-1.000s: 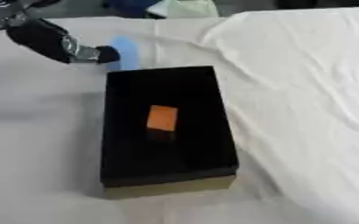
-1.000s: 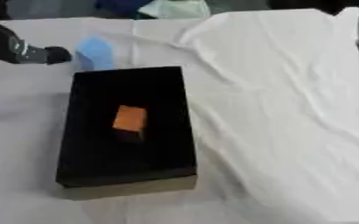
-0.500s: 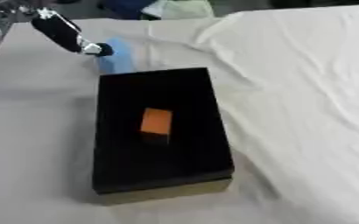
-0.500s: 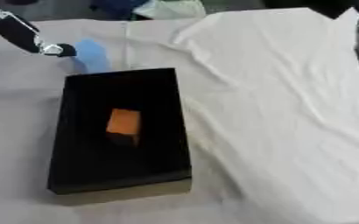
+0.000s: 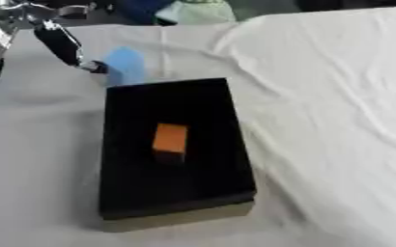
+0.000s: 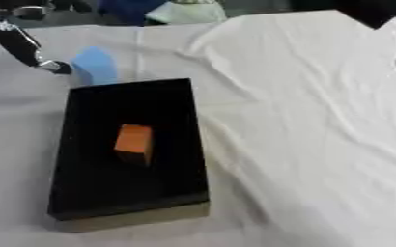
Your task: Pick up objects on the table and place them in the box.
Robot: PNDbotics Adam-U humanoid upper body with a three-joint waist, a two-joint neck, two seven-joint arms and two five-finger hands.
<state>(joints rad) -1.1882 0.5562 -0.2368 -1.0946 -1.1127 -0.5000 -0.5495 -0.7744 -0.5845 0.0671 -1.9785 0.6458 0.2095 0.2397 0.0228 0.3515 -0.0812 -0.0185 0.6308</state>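
the robot's left hand [image 5: 59, 42] shows as a slim black part with a glossy sheen, ending in a small silver-grey tip with a dark end. above it, near the upper left corner, sits a cluster of silver and pale grey metal pieces with dark gaps between them, too blurred to make out singly. in the right eye view the same black part carries a pale highlight along its edge. a dark shape at the upper right corner cannot be told apart.
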